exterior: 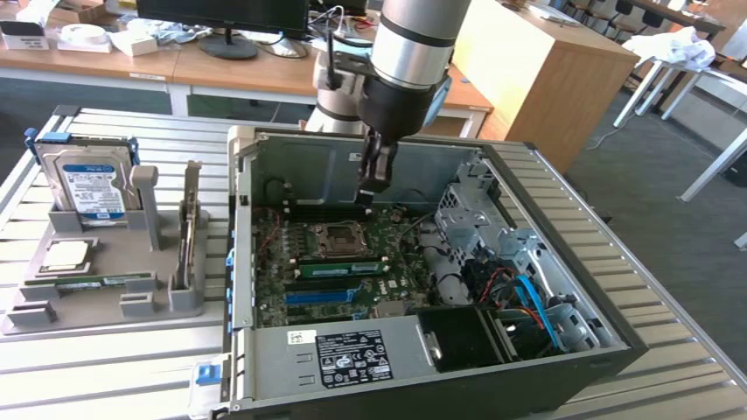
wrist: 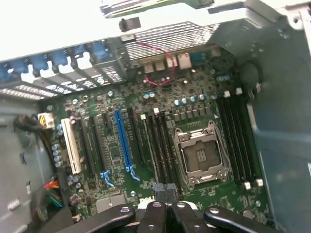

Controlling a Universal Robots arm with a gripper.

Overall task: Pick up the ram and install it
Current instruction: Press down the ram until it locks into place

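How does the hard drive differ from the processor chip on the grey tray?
The hard drive stands upright; the chip lies flat. The hard drive is larger and bears a blue-white label; the chip is silver. Both sit on the tray, outside the case.

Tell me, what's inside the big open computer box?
Inside the computer case sits a green motherboard with an empty processor socket, a ram stick in a slot, and blue cables. The shut gripper hangs above. Whatever lies under the board is hidden.
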